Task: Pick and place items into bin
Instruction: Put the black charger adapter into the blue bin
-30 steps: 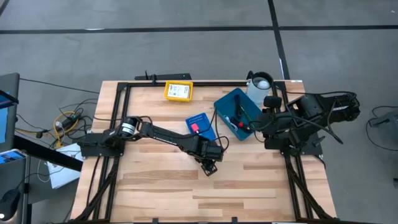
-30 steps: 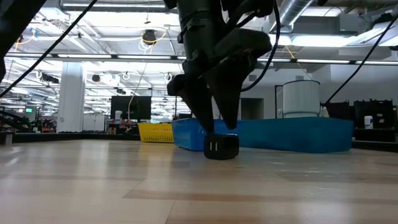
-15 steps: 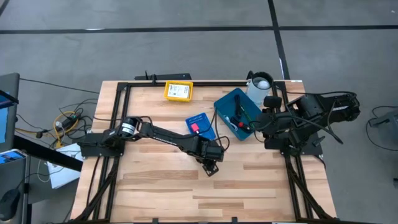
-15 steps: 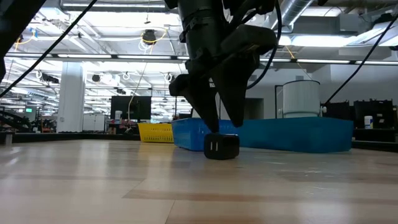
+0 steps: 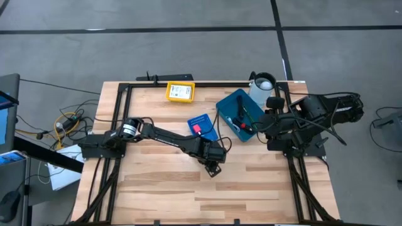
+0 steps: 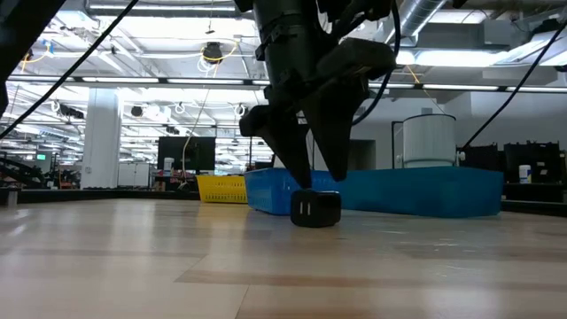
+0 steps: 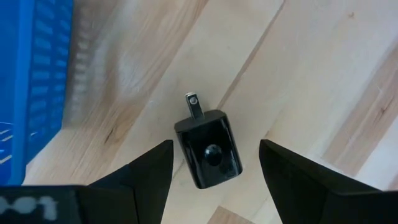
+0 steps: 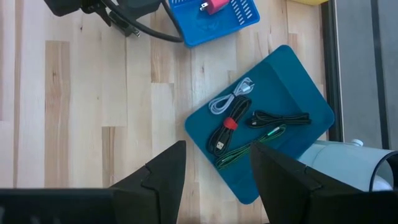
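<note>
The wooden table (image 5: 163,188) fills the middle of the room, w/ 2 dark arms on it. The left arm (image 5: 164,135) reaches from its base at the table's left edge out to the middle. The right arm (image 5: 314,116) sits folded at the right edge, just beside the bin.

The bin (image 5: 240,114), a teal-blue tray, lies near the table's far right corner. Inside it are coiled cables: 1 white (image 8: 229,98), 1 black w/ a red tie (image 8: 226,132), plus thin black and green leads (image 8: 267,127). A white jug (image 5: 262,86) stands just behind it.

A smaller blue basket (image 5: 202,127) sits at mid-table, holding a red-pink piece (image 5: 196,129). A yellow box (image 5: 180,91) lies near the far edge.

The left gripper (image 6: 310,182) points straight down, fingers spread apart, 1 on each side of a small black charger plug (image 7: 208,148). The plug rests flat on the wood just beside the blue basket, not gripped yet.

The right gripper (image 8: 214,168) is spread open too, hovering empty above the bin.
</note>
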